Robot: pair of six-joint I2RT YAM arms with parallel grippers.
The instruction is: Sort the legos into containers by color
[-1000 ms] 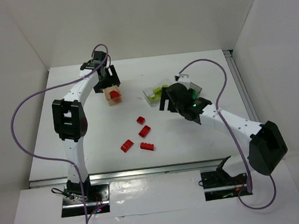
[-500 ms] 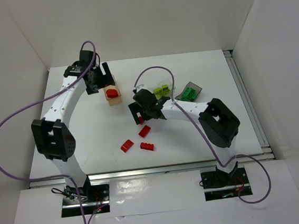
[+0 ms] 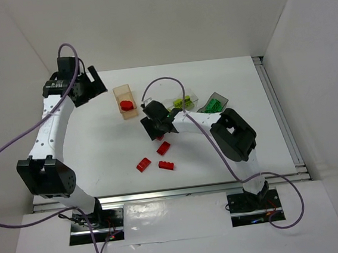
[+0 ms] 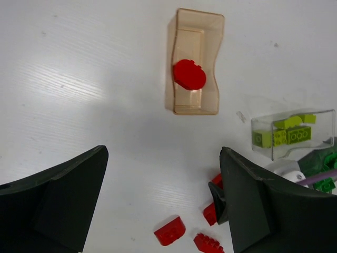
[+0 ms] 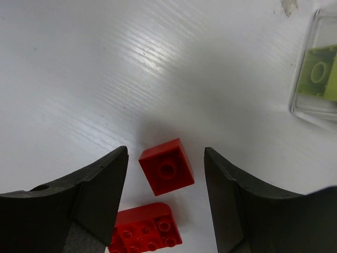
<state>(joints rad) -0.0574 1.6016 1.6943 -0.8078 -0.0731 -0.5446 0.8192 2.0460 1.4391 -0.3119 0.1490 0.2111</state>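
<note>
The peach-orange container (image 3: 124,95) holds one red piece (image 3: 129,105); it also shows in the left wrist view (image 4: 209,31). The clear container (image 3: 176,99) holds yellow-green legos (image 4: 288,135). The smoky grey container (image 3: 219,96) holds dark green legos (image 3: 212,105). Several red legos lie loose mid-table (image 3: 144,164). My right gripper (image 3: 159,132) is open and low, its fingers either side of a square red brick (image 5: 166,167) without touching it. My left gripper (image 3: 95,87) is open and empty, raised left of the peach container.
A second red brick (image 5: 145,229) lies just nearer than the square one. Two more red bricks (image 4: 169,231) sit toward the front. The white side walls stand close to my left arm. The table's right rail (image 3: 279,116) runs past the grey container.
My left gripper has swung left and back, away from the peach container, leaving the red piece inside. My right gripper has moved left from the containers down over the loose red bricks.
</note>
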